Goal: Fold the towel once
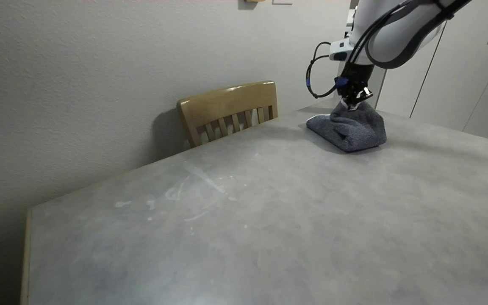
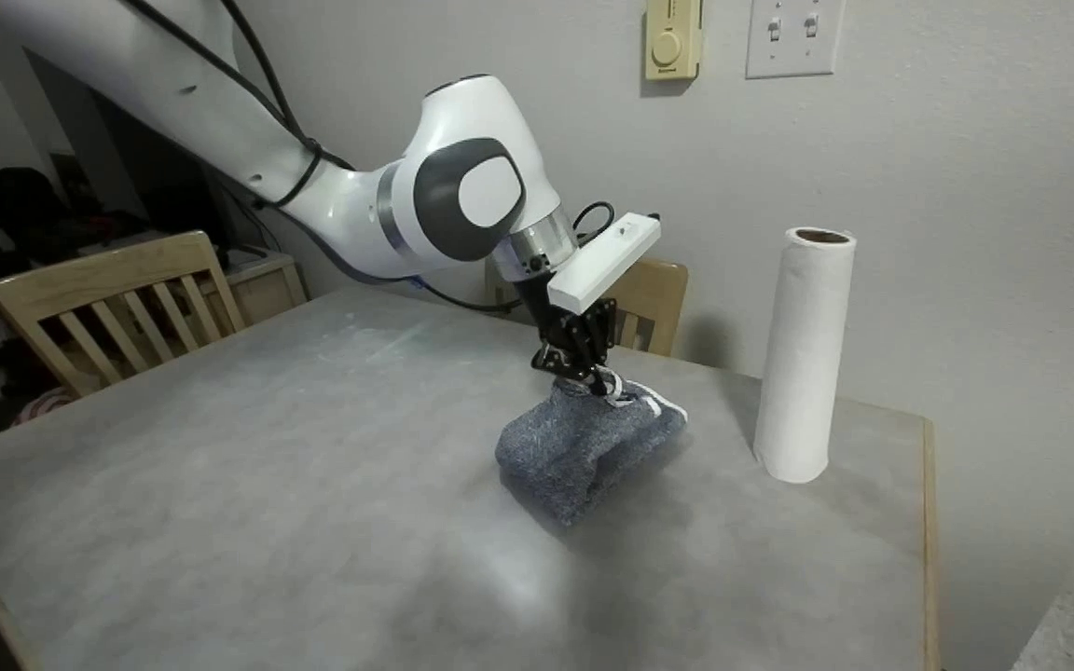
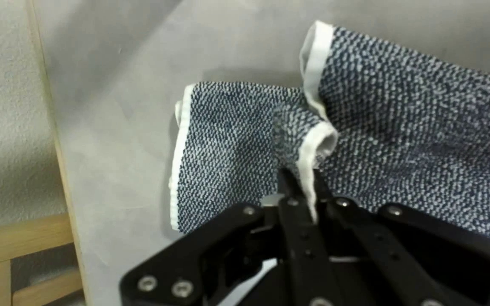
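Observation:
The blue-grey towel (image 3: 415, 140) with its white edge trim lies on the table, bunched and bent over on itself. My gripper (image 3: 303, 180) is shut on its trimmed edge, and a strip of that edge shows between the fingers in the wrist view. A flat part of the towel extends to the left of the grip there, and a raised part covers the right. In both exterior views the gripper (image 2: 600, 382) points down into the top of the towel (image 2: 565, 447), which peaks at the pinched spot while its lower part rests on the table.
A white paper roll (image 2: 803, 359) stands upright on the table, between the towel and the table's end. One wooden chair (image 1: 229, 101) is against the wall side; another chair (image 2: 117, 280) stands at the table's far side. The table edge (image 3: 60, 153) runs close to the towel.

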Motion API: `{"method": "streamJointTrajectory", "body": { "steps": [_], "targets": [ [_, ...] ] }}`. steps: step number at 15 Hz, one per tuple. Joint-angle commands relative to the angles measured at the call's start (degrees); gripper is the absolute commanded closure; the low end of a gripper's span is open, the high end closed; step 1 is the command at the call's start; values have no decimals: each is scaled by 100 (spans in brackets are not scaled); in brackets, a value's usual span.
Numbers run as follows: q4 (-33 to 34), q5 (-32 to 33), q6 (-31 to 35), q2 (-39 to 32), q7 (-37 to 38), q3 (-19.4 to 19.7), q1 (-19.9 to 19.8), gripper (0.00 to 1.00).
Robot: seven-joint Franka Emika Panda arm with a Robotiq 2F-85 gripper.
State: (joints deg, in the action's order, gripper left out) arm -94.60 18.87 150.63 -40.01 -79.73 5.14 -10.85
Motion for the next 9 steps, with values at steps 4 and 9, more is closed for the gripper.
{"method": "streamJointTrajectory", "body": {
  "steps": [4,9],
  "targets": [
    [315,89,139,-379,214,55,22,60],
    [317,171,126,-346,444,135,98,23]
  ]
}}
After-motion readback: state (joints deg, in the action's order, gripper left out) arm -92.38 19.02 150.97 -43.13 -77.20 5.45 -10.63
